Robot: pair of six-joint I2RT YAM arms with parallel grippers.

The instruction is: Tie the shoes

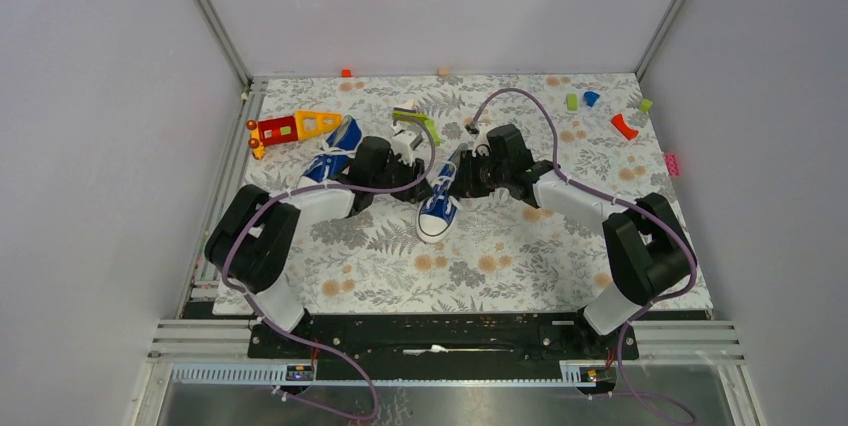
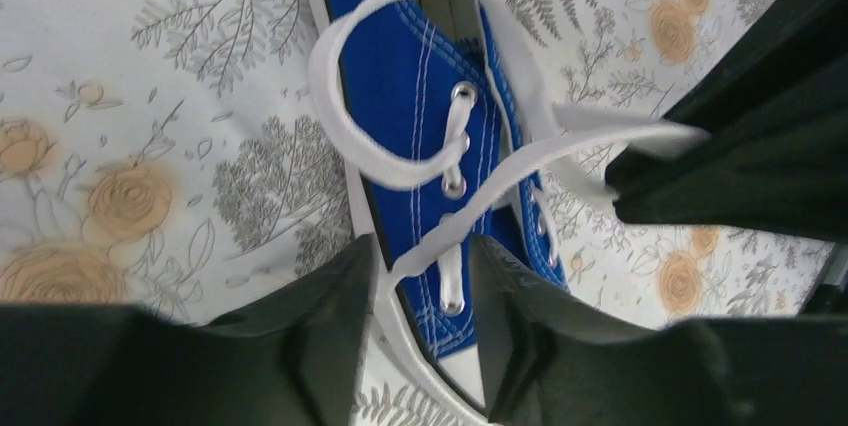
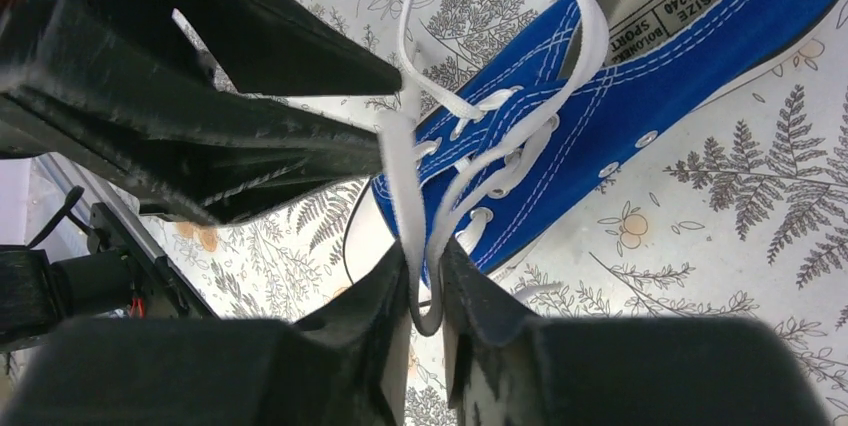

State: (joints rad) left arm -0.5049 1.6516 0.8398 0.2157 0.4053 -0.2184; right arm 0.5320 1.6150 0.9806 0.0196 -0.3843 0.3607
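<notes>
While left pincer [image 2: 428,266] gapes, right pincer [image 3: 425,278] clamps lace [image 3: 398,186]

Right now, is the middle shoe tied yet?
Not tied: the lace is a loose loop, no bow; the right gripper pinches a strand.

Enclosed by plain pale grey walls [image 1: 430,6] at 9, 12 and 3 o'clock. Joined at the far corners by slanting aluminium posts [image 1: 210,11]. Topped with a white tablecloth [image 1: 500,256] printed with grey ferns and orange flowers. Edged at 6 o'clock by aluminium rails [image 1: 190,338]. Lit evenly.
</notes>
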